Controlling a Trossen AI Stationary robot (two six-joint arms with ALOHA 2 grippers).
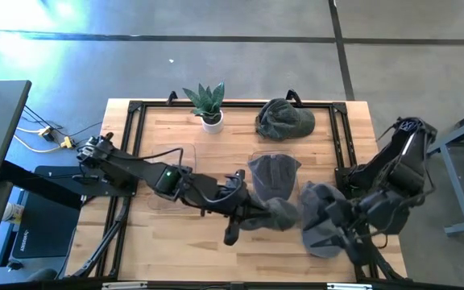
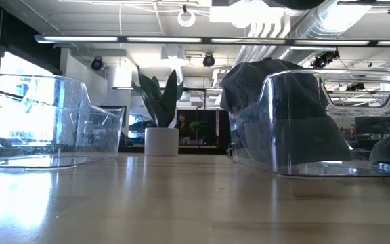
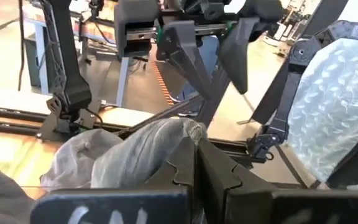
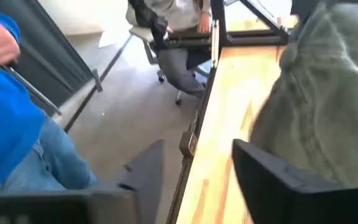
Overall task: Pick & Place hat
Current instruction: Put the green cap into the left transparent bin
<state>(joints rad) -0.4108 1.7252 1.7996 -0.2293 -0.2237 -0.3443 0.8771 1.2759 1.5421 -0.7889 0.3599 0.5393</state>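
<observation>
— Looking down from above, what do you see on the wooden table (image 1: pixel 176 242)?

— Four grey hats. One green-grey hat (image 1: pixel 285 119) lies at the upper right of the table, near a potted plant (image 1: pixel 208 105). A second grey hat (image 1: pixel 274 171) sits in a clear tray at the centre. The third, a dark grey hat (image 1: pixel 284 213), is pinched by the left gripper (image 1: pixel 258 213) just below that tray, and the fourth is under the right gripper (image 1: pixel 346 211) at the lower right.

— Are the left fingers really closed on it?

— The left wrist view settles that: the two dark fingers (image 3: pixel 216 165) meet with a fold of grey cloth (image 3: pixel 148 149) clamped between them. From above you only see the arm ending at the fabric.

— And the right gripper?

— Its wrist view shows the fingers (image 4: pixel 278 177) spread apart, nothing between them, with grey fabric (image 4: pixel 328 99) hanging just beside one finger over the table edge.

— What does the low view add?

— Neither gripper. It shows two clear plastic trays (image 2: pixel 323 122) standing on the pale wood, a dark hat (image 2: pixel 276 95) inside the right-hand one, and the plant's white pot (image 2: pixel 161 141) at mid-frame. Behind is a workshop ceiling with pipes and ducts.

— Anyone around?

— The right wrist view catches a person in blue (image 4: pixel 11 118) at the left of the frame and another seated person (image 4: pixel 179 31) at the top, both on the grey floor beyond the table.
</observation>
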